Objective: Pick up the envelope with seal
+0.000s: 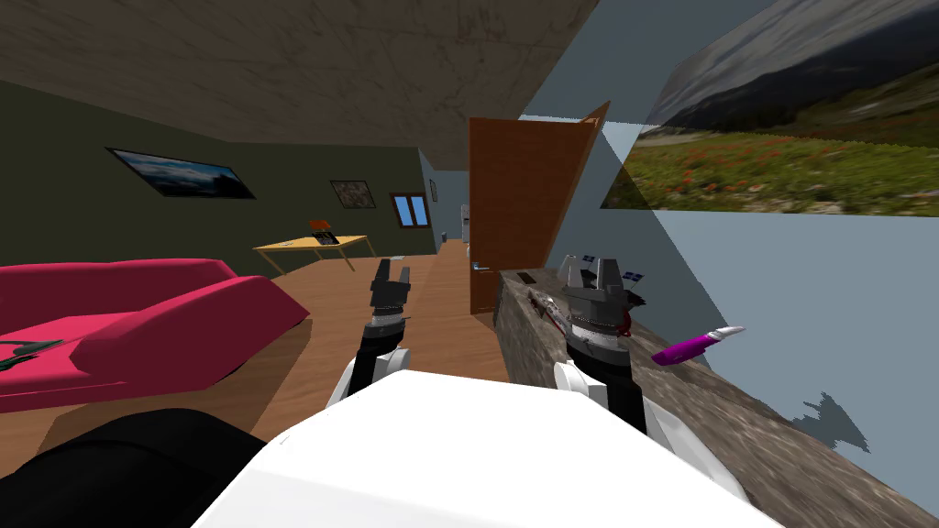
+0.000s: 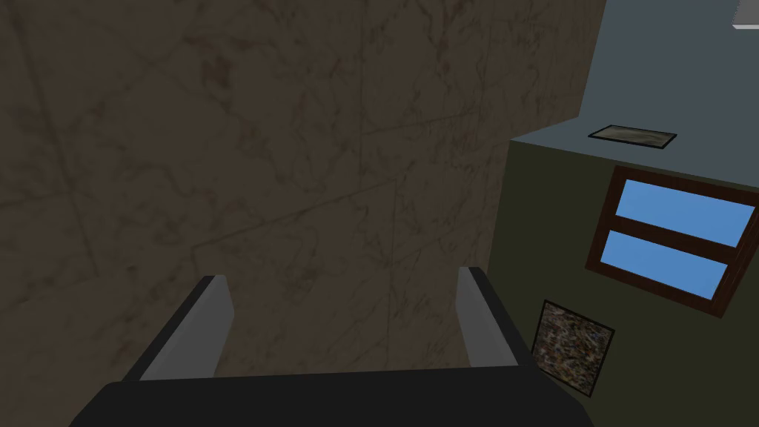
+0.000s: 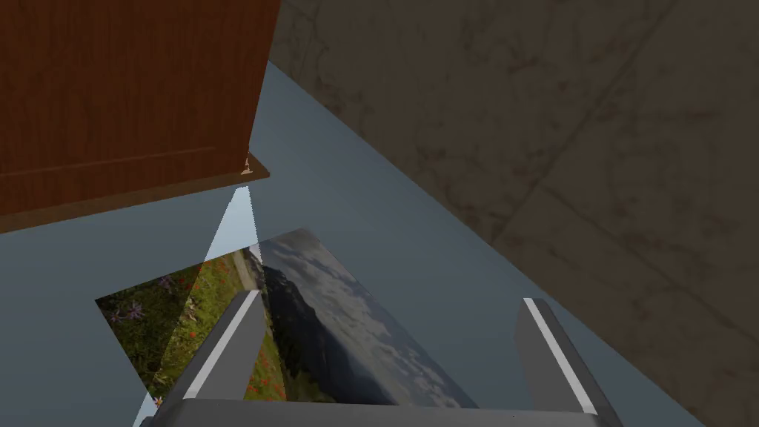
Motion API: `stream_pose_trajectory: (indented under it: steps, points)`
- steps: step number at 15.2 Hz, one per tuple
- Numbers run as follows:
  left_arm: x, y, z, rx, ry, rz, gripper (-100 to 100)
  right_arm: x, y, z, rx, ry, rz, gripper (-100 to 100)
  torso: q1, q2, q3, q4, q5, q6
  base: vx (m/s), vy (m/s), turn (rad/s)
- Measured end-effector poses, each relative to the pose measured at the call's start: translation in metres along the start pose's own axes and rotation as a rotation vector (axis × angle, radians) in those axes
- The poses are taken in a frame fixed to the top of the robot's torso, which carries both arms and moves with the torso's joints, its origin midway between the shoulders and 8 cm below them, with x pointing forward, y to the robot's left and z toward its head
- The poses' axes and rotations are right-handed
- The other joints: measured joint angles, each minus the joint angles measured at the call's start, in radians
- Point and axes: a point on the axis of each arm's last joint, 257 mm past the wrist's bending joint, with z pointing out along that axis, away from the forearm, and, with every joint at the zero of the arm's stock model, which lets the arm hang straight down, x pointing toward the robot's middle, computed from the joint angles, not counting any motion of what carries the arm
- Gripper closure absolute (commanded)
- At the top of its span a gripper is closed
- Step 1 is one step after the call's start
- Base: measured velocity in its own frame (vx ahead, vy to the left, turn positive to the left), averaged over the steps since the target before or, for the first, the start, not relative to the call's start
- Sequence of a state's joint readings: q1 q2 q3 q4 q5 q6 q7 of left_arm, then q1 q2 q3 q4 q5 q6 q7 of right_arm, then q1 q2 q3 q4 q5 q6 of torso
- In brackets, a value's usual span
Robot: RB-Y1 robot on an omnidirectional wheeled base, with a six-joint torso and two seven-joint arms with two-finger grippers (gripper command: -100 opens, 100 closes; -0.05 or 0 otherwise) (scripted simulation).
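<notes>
Closest in, both arms are raised ahead of me. The left jaws stand wide with nothing between them, out over the wooden floor (image 1: 431, 321). The right jaws are wide and bare too, pointing up and away from the stone-topped desk (image 1: 734, 431) that runs along the wall on my right.

A pale flat thing edged with red (image 1: 550, 309) lies on the desk just beside the right wrist, partly hidden by it. I take it for the envelope with seal, though I cannot make out the seal. A purple pen (image 1: 697, 346) lies near, on the wall side.

The step in hand is, I judge, the reach. The right wrist should tip down until the 2 fingers face the desk top, then settle over 1 edge of the envelope. Being flat, it will likely need pinching at an edge, clear of the pen.

Beyond the desk's far end a brown door (image 1: 518, 202) stands open. To the left is a red sofa (image 1: 138, 330), and farther off a yellow desk (image 1: 316, 246) and a window (image 1: 411, 209).
</notes>
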State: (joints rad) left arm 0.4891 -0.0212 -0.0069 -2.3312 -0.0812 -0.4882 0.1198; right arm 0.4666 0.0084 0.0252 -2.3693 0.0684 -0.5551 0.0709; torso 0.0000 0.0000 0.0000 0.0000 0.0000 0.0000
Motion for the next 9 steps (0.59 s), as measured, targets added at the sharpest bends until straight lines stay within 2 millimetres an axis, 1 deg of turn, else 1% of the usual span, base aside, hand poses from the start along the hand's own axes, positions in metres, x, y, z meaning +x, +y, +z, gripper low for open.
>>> stream_pose_trajectory:
  steps: [5,9]
  points:
    - [0.000,0.000,0.000,0.000,0.000,0.000,0,0.016,-0.004,-0.004,0.011,0.095,0.003,-100,0.000,-0.001,-0.001,0.000,0.000,0.000,0.018,0.006,0.015]
    - [0.000,0.000,0.000,0.000,0.000,0.000,0,0.030,-0.011,-0.010,0.031,0.180,0.012,-100,0.000,-0.002,-0.001,0.000,0.000,0.000,0.023,0.005,0.019]
